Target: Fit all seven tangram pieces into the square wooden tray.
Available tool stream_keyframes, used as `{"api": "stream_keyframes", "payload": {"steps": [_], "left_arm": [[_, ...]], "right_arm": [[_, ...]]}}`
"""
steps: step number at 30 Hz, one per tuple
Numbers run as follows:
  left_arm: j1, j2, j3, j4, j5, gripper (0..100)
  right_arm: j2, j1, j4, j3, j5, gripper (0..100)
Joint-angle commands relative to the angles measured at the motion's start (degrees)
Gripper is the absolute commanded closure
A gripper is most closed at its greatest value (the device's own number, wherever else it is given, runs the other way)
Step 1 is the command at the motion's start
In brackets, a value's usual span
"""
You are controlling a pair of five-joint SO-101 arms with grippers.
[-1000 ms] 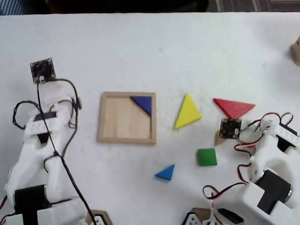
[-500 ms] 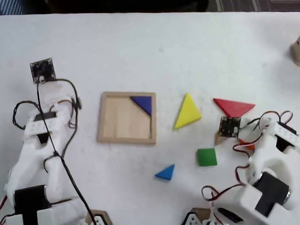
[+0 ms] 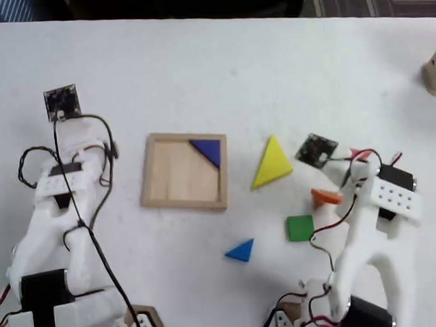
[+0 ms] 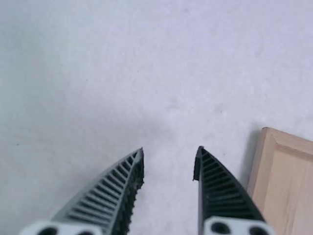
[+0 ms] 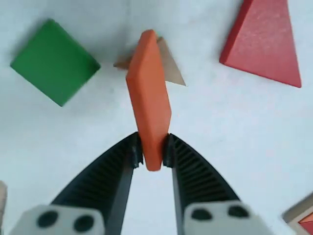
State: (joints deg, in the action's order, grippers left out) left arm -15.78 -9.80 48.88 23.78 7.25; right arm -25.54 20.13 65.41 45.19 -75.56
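White table (image 3: 199,63); orange piece (image 5: 149,98) clamped edgewise in right pincer (image 5: 152,148).

Bright, even, diffuse light across the white table (image 3: 272,67). Faint soft shadow lies just beside the square pale-wood tray (image 4: 286,186).

1. We see the tray (image 4: 288,186) as pale unpainted wood, matt, with faint grain.
2. The orange piece (image 5: 149,98), green square (image 5: 54,61) and red triangle (image 5: 264,41) look like painted wood to us, matt and slightly grainy.
3. The small triangle (image 5: 172,74) seems bare wood.
4. The fingers (image 5: 115,174) we take for dark plastic, ribbed inside.
5. Our counter (image 3: 236,76) has a white, matt, finely textured surface.
6. The arm shells (image 3: 44,243) look like smooth white plastic.
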Motion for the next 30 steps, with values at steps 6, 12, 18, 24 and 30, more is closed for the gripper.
{"api": "stream_keyframes", "payload": {"steps": [6,12,18,24,30], "left_arm": [[0.8,-0.2,-2.7,-1.1,-0.5,82],[0.8,-0.2,-2.7,-1.1,-0.5,82],[0.8,-0.2,-2.7,-1.1,-0.5,82],[0.8,-0.2,-2.7,-1.1,-0.5,82],[0.9,-0.2,-2.7,-1.1,-0.5,82]], "right_arm": [[-1.3,-5.7,4.9,3.5,3.5,94.9],[-1.2,-5.8,1.5,7.5,3.5,89.1],[-1.7,-5.8,1.5,9.9,3.4,76.5],[-1.8,-6.7,4.5,9.7,3.4,85.1],[-1.8,-11.1,10.2,9.6,3.4,96.0]]}}
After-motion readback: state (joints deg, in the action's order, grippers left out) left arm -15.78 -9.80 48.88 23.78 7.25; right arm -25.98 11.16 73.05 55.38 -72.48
